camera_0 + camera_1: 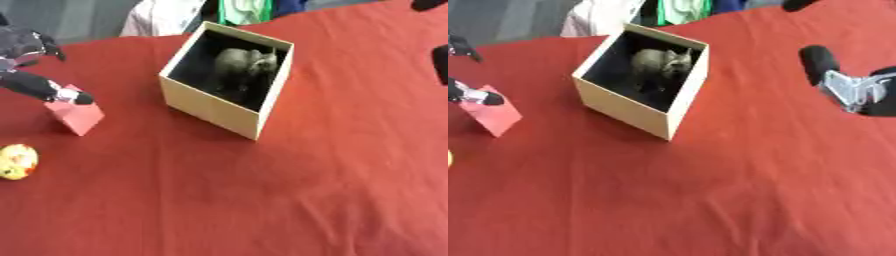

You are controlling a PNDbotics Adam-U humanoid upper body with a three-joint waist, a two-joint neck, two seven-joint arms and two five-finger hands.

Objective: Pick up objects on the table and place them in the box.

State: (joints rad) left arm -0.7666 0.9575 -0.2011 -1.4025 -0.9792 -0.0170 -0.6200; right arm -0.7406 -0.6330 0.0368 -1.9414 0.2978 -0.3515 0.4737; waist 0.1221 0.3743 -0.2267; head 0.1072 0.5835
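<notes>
Above the pink block (76, 115), the left hand (35, 86) reaches in.

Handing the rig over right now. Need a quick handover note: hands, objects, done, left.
Left hand: at the left edge, fingers open above the pink block; it does not have a grip yet.
Right hand: idle at the right edge in the right eye view, fingers relaxed, holding nothing.
Box: upper centre of the red table, open top.
Done: a grey animal figure is inside the box.
Left: the pink block, on the table left of the box, and a yellow ball nearer the front left edge.
</notes>
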